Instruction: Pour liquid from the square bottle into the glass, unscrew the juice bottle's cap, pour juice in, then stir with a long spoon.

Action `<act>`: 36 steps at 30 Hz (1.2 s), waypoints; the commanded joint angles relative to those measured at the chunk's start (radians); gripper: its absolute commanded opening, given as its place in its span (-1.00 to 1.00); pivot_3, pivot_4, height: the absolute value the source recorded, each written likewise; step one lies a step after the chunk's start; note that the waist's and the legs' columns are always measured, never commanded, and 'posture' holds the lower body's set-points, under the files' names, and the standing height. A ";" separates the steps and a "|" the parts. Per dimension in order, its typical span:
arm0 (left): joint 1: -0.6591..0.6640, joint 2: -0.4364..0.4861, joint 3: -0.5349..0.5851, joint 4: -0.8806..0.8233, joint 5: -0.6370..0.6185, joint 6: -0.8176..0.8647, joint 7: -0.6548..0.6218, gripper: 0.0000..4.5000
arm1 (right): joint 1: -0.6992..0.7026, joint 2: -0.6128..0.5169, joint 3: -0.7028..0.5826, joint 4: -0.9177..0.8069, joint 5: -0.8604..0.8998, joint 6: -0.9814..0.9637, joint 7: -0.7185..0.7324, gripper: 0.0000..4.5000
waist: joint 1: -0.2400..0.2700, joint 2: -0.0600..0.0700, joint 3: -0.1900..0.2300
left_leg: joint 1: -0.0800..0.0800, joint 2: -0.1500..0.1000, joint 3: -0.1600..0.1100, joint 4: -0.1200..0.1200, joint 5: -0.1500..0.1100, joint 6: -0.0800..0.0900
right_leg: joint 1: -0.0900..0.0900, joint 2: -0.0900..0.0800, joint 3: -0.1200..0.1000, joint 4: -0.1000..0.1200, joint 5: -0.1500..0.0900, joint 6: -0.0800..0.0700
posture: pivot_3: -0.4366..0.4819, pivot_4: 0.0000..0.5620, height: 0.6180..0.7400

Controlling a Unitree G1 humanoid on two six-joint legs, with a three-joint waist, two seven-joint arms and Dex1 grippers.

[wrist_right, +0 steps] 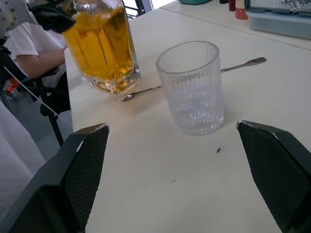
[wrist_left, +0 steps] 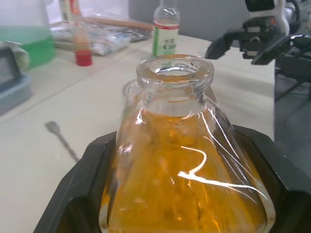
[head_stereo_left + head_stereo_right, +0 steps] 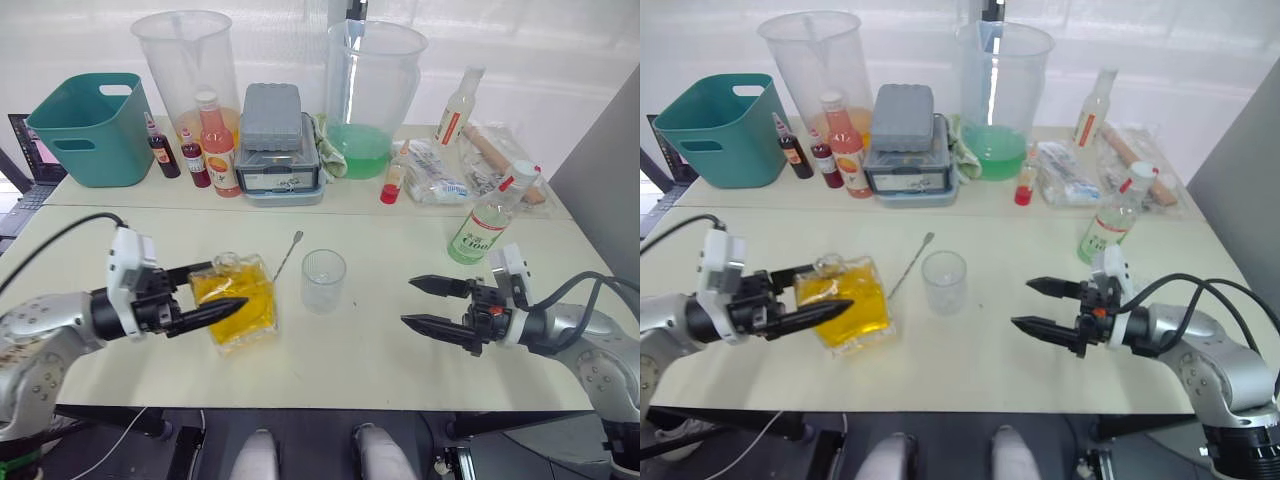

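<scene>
My left gripper: 2 fingers clamped on the square bottle, stopper off, liquid filling most of it; base above the bench. Long spoon lies between bottle and glass. Glass empty, upright. My right gripper: fingers apart, holding nothing. Juice bottle stands behind it, cap on.

We saw that each arm had a rounded silver-grey shell, with a black cable running loose behind the pincer. The left gripper and the right gripper both had two long black pointed fingers. Just behind each pincer sat a black block, with a small white box above it.
</scene>
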 commanded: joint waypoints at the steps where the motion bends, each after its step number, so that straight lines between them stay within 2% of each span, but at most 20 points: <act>1: -0.128 0.026 0.042 0.069 0.004 -0.015 0.066 0.24 | -0.024 0.015 0.001 -0.011 -0.007 -0.027 0.008 0.99 | 0.000 0.000 0.000 | 0.000 0.000 0.000 0.000 0.000 0.000 | 0.000 0.000 0.000 0.000 0.000 0.000 | -0.05 -0.47 0.98; 8: -0.305 0.001 -0.139 0.245 0.310 -0.222 0.163 0.24 | -0.030 0.034 -0.004 -0.037 -0.023 -0.032 -0.032 0.99 | -0.001 0.000 0.000 | 0.000 0.000 0.000 -0.001 0.000 0.000 | 0.000 0.000 0.000 0.000 0.004 0.006 | -0.05 -0.47 0.98; 15: -0.446 -0.099 -0.292 0.338 0.534 -0.393 0.270 0.24 | 0.027 0.010 -0.056 -0.132 -0.006 0.001 -0.092 0.99 | 0.008 -0.002 0.001 | -0.004 -0.001 -0.001 -0.001 0.000 0.000 | -0.002 0.000 -0.001 0.000 0.004 0.005 | -0.05 -0.47 0.98; 25: -0.573 -0.183 -0.407 0.448 0.747 -0.588 0.371 0.24 | 0.097 0.015 -0.088 -0.205 -0.002 0.021 -0.163 0.99 | 0.003 -0.003 0.001 | -0.004 -0.001 -0.001 0.000 0.000 0.000 | -0.002 0.000 0.000 0.001 0.005 0.005 | -0.05 -0.47 0.98; 36: -0.636 -0.271 -0.485 0.608 0.939 -0.927 0.489 0.24 | 0.081 0.041 -0.063 -0.220 -0.007 0.026 -0.213 0.99 | 0.003 -0.003 0.001 | -0.004 -0.001 -0.001 0.000 0.000 0.000 | -0.002 0.000 0.000 0.001 0.006 0.005 | -0.05 -0.47 0.98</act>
